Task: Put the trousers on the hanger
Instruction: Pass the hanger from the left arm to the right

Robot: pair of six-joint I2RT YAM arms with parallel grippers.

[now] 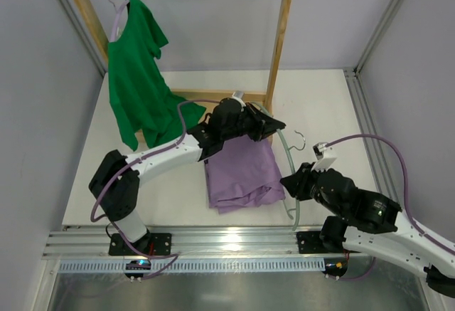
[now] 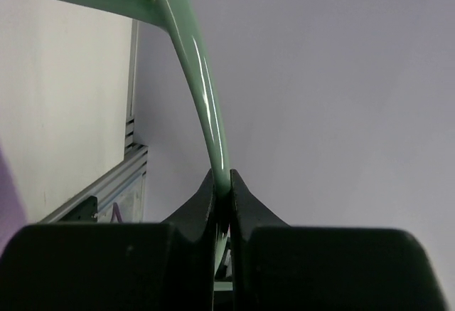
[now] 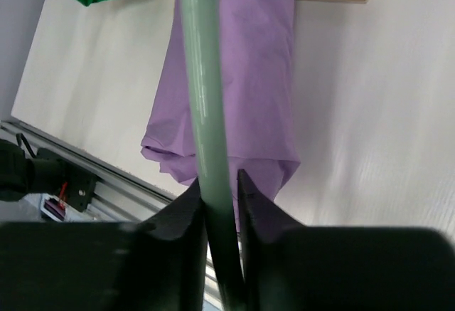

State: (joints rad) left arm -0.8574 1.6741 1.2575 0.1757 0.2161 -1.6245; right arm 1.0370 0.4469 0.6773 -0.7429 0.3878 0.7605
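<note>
1 firm pinch on the hanger [image 1: 287, 165]: left tool [image 2: 222, 183] clamps its thin, slick rod, right tool is still closing around it. The trousers [image 1: 242, 172], mid-frame, look limp and light, so take them by a folded edge.

Trousers' [image 1: 242, 172] top beneath left pincer [image 1: 270, 129]

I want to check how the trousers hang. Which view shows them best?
Top external: the trousers show almost whole, both side edges and the lower end in sight. Right wrist shows only a folded length behind the hanger bar. Left wrist catches just a purple sliver at its left edge.
</note>
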